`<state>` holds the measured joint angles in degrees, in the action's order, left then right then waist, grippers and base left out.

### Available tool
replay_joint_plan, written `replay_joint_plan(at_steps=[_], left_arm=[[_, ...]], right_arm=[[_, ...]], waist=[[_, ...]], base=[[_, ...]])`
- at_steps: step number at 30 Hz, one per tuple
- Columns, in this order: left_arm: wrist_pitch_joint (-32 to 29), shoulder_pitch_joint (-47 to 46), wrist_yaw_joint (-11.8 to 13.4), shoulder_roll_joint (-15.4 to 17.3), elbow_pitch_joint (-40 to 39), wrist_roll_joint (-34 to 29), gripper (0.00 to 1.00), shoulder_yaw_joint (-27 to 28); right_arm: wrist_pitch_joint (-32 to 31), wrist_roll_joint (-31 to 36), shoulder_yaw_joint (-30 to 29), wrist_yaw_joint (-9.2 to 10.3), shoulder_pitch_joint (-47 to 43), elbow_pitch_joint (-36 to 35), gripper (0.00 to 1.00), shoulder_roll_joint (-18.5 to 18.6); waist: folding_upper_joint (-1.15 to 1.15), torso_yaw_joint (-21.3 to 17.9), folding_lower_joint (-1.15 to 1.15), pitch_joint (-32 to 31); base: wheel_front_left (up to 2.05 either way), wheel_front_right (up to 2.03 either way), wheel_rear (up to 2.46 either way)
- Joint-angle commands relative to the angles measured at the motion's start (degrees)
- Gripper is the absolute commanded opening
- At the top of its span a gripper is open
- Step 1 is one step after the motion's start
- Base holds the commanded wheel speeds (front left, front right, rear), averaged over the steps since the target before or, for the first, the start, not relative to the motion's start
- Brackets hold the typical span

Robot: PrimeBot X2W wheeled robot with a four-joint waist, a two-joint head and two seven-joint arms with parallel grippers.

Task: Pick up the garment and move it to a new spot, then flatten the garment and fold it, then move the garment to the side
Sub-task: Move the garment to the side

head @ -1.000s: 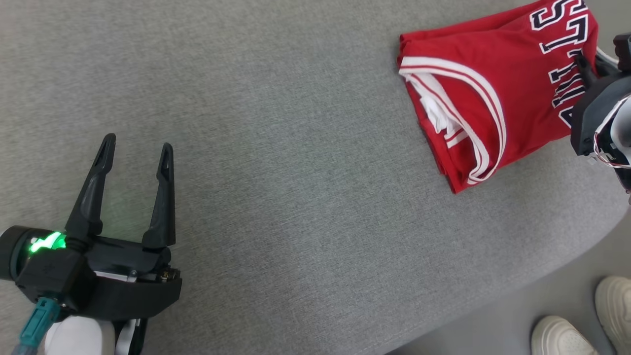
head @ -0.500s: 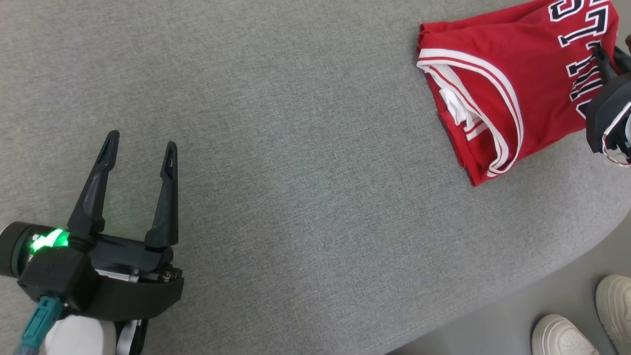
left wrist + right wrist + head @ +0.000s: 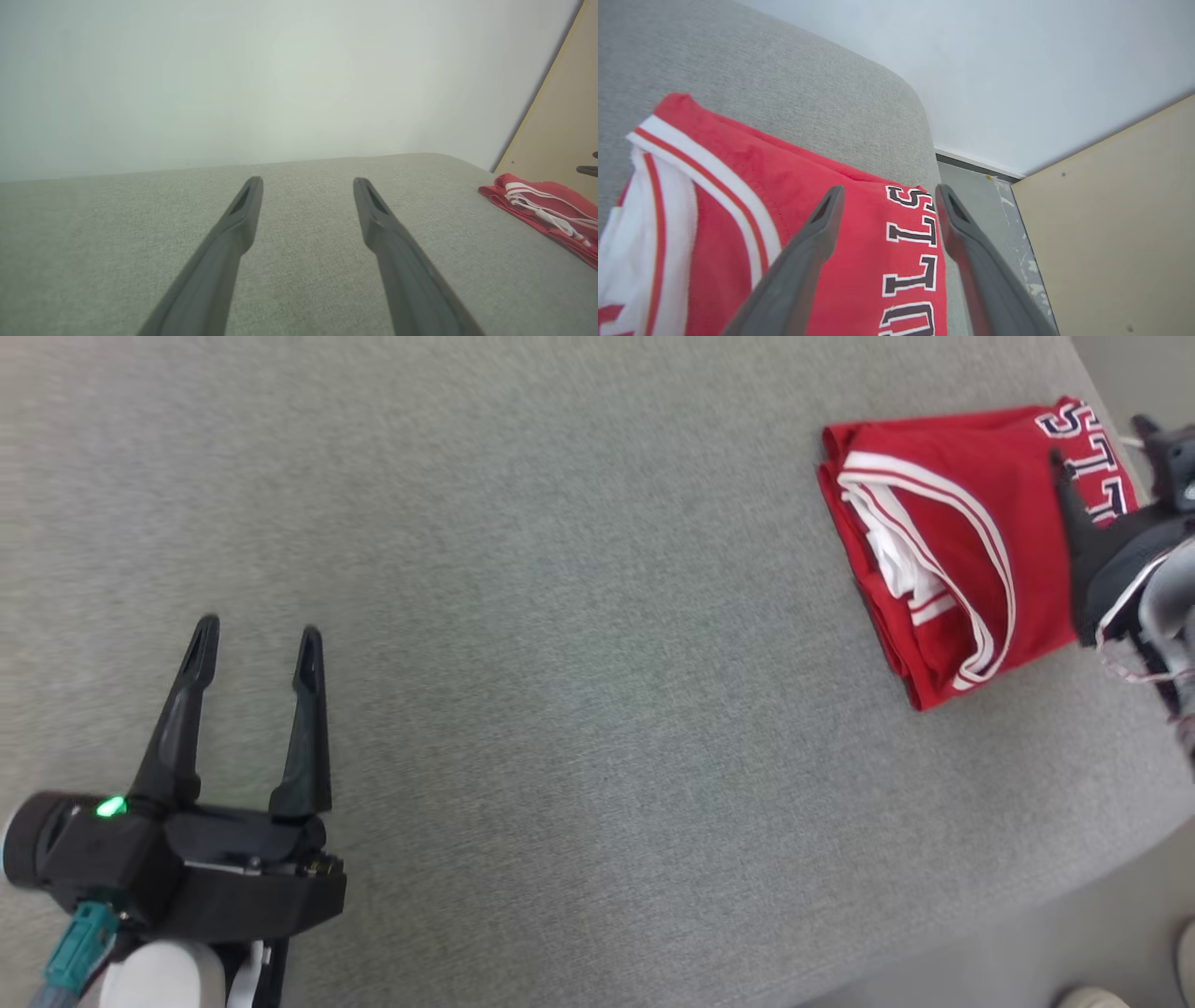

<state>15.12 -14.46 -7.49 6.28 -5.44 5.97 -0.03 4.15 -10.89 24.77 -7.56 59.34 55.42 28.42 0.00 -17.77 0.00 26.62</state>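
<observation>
The garment (image 3: 962, 513) is a red jersey with white trim and dark lettering, folded into a flat stack near the right end of the grey cushion (image 3: 579, 644). My right gripper (image 3: 1106, 453) stands open over its lettered right edge, one finger above the cloth and the other past its edge. In the right wrist view the garment (image 3: 738, 186) lies under the spread right gripper (image 3: 889, 188), with nothing pinched. My left gripper (image 3: 257, 633) is open and empty at the lower left, far from the garment (image 3: 546, 210). Bare cushion lies beneath the left gripper (image 3: 306, 182).
The cushion's rounded edge (image 3: 1074, 887) runs along the lower right, with grey floor beyond. The tip of a person's pale shoe (image 3: 1092, 997) shows at the bottom right. A beige panel (image 3: 1111, 210) and a white wall stand behind the cushion's end.
My right gripper's fingers have spread apart and let go of the garment, which now rests on the cushion. The head camera has shifted. The left gripper holds the same pose.
</observation>
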Motion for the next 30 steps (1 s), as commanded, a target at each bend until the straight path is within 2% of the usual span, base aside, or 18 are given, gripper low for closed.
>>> replay_joint_plan(at_steps=[1, 10, 19, 30], left_arm=[[0.01, 1.53, 0.12, -0.68, 0.66, 0.32, 1.00, 0.73], [0.01, 6.41, 0.71, -2.63, 3.81, 1.14, 1.00, 2.97], [0.02, 13.24, 2.57, -3.33, 6.64, 2.42, 1.00, 5.63], [0.02, 19.63, 4.58, -3.39, 7.91, 3.33, 1.00, 6.33]], right_arm=[[1.42, -1.15, 0.50, 0.16, -1.75, -0.90, 1.00, -0.70], [6.35, -6.77, 0.86, 0.16, -8.59, -5.84, 1.00, -2.65], [10.52, -12.96, -1.56, 0.16, -21.18, -15.53, 1.00, -3.54], [11.05, -8.24, -10.62, 0.16, -38.05, -25.64, 1.00, -9.25]], waist=[[0.00, 2.84, 0.00, -3.29], [0.00, 7.69, 0.00, -10.54], [0.00, 11.82, 0.00, -19.91], [0.00, 12.30, 0.00, -26.29]], base=[[0.00, 0.00, 0.00], [0.00, 0.00, 0.00], [0.00, 0.00, 0.00], [0.00, 0.00, 0.00]])
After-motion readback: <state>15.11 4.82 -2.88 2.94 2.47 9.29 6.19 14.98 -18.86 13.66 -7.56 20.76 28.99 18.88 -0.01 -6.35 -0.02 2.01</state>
